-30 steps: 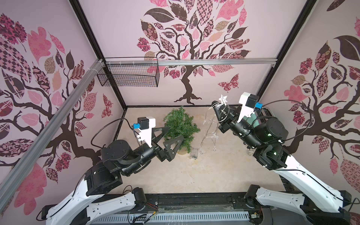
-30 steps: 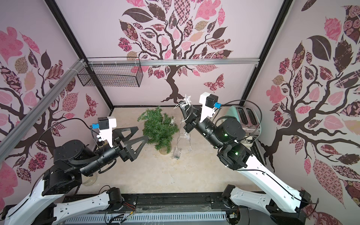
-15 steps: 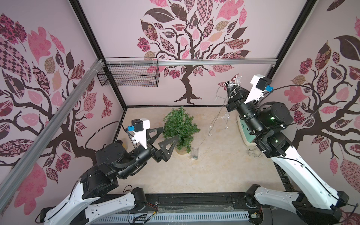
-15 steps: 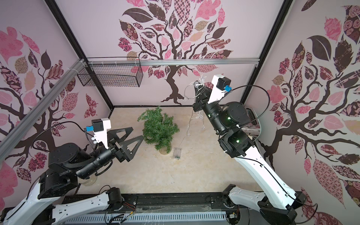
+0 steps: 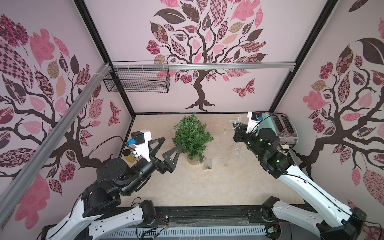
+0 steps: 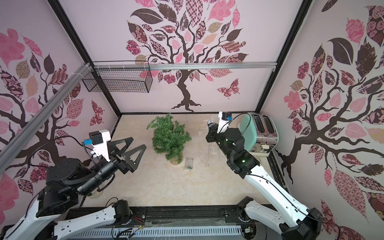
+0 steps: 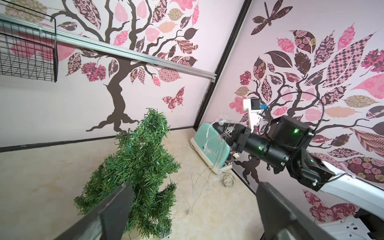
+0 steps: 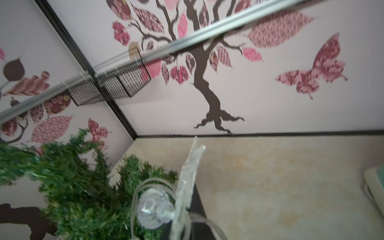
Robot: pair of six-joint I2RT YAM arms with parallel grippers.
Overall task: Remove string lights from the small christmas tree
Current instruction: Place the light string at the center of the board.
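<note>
The string lights held up beside the small christmas tree.
Both top views: the right gripper, clamped on the string lights, hangs right of the tree. The battery box lies by the tree's base, and the left gripper gapes wide left of the tree. Left wrist: wire trails to the floor, apart from the tree. Right wrist: globe bulb at the closed jaws.

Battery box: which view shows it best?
Both top views: the battery box lies unobstructed by the base of the small christmas tree. Left wrist: I cannot make it out behind the tree. Right wrist: out of frame.
</note>
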